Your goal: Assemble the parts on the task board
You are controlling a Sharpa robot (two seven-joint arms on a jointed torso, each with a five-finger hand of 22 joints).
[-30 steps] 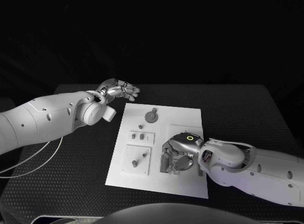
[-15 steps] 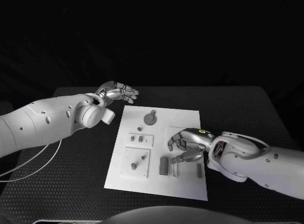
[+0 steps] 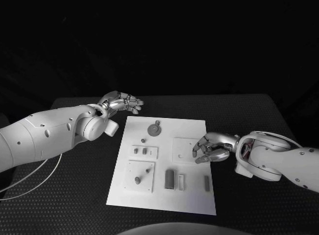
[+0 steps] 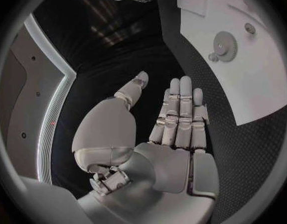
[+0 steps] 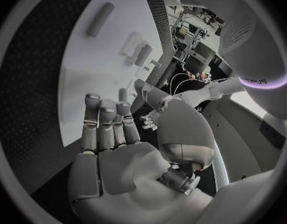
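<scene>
Three parts sat closest to the robot on the task board [image 3: 194, 203]: a dark block [image 3: 170, 179], an empty white slotted holder right beside it, and a thin dark strip [image 3: 207, 183] off toward the board's right edge, apart from the other two. Just left of those was a small raised square plate [image 3: 141, 175] with a peg-like part [image 3: 138, 180] standing in it. A bit farther up, the right hand [image 3: 211, 148] hung over the board's right edge next to a plain raised white square [image 3: 183, 149], fingers loosely curled and apart with nothing in them, so it was basically released; the right wrist view backed that up, empty palm and straight fingers [image 5: 100, 124] above the white board. Left of that square was a smaller plate [image 3: 145, 151] with a couple of little parts stuck in it. Farther still, near the board's far edge, a round gear-looking disc [image 3: 154, 129] lay flat. Farthest out, the left hand [image 3: 121, 103] hovered off the board's far left corner over the black table [image 3: 272, 122], fingers stretched out side by side in the left wrist view and holding nothing, also released.
</scene>
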